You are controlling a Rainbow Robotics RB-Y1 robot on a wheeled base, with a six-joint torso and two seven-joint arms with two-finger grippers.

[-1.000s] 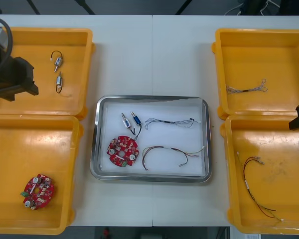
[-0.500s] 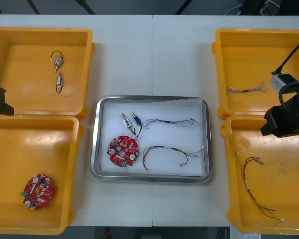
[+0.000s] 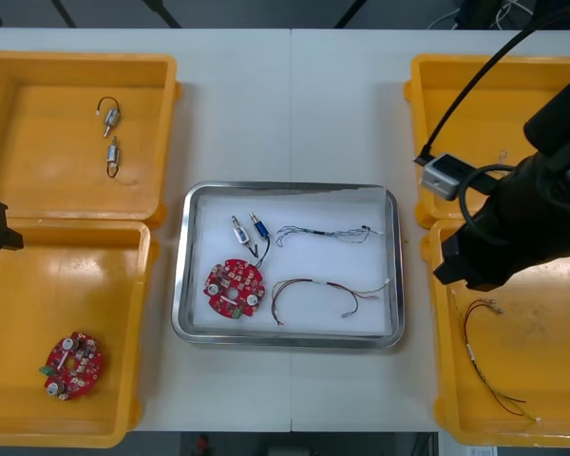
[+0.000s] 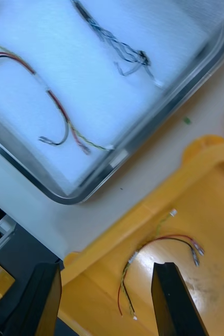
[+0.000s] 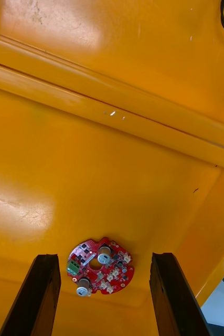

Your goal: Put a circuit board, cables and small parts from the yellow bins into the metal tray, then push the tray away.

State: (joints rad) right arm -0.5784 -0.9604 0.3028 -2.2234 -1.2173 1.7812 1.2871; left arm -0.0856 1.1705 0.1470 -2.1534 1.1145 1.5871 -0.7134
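Right end effector [image 4: 105, 265] open near tray [image 3: 285, 340]; left end effector [image 5: 105, 257] open over bin [image 5: 112, 168]. We judge tray stiff, slick: push its near rim.

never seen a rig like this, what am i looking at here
A two-armed robot is sorting parts on a light table. The wide picture looks down from above its arms; each upright one comes from a camera on one wrist. Yellow bins flank a metal tray holding a red circuit board, a blue and white cable, a red and yellow cable and small metal parts. The right gripper hovers open over another cable in a bin; the left gripper is open above a spare board. Nothing is held.
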